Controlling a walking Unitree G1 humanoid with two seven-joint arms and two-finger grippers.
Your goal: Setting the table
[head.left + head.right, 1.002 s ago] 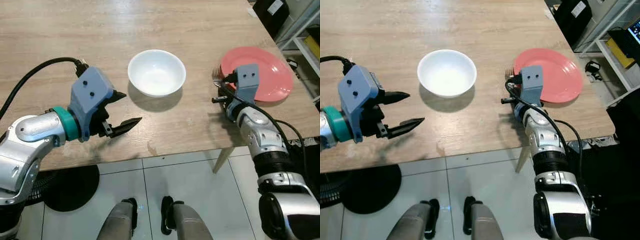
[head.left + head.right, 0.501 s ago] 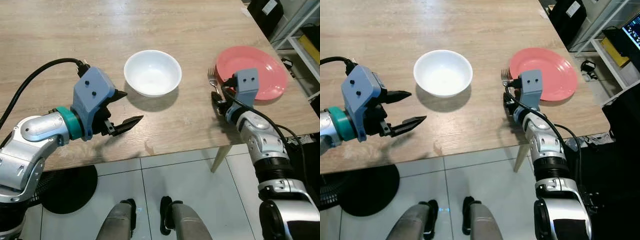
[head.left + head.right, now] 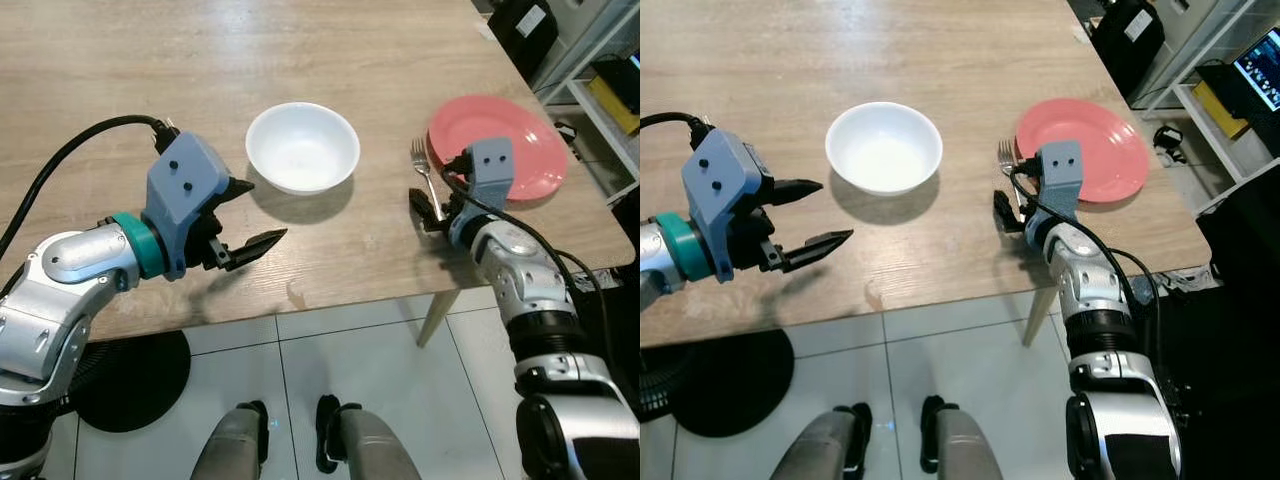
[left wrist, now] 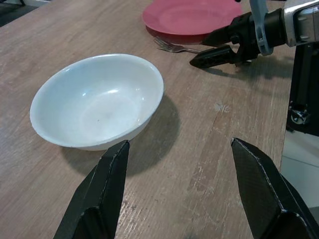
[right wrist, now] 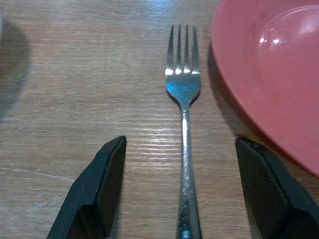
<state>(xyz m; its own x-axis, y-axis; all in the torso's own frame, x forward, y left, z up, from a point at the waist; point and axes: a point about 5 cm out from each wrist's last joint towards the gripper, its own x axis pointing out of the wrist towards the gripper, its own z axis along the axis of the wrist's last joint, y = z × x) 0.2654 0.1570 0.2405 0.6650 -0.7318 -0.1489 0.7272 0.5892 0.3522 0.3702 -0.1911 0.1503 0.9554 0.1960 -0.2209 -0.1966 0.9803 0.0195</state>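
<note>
A white bowl (image 3: 302, 147) stands empty on the wooden table (image 3: 140, 60), near its front edge. To its right a steel fork (image 3: 420, 163) lies flat, tines pointing away from me, just left of a red plate (image 3: 503, 140). My right gripper (image 3: 430, 208) is low over the table at the fork's handle end. It is open, one finger on each side of the fork (image 5: 183, 89), touching nothing. My left gripper (image 3: 260, 213) hovers open and empty just left of the bowl (image 4: 97, 102), nearer the table's front edge.
The table's front edge runs just behind both grippers, with tiled floor below. One table leg (image 3: 436, 315) stands under the right corner. A black round base (image 3: 135, 375) sits on the floor at the left. Shelving and a black bag (image 3: 520, 22) stand beyond the table's right end.
My right gripper has drawn back along the fork toward the table's front edge, so more of the handle shows. The left arm has stayed put. The view has shifted slightly.
</note>
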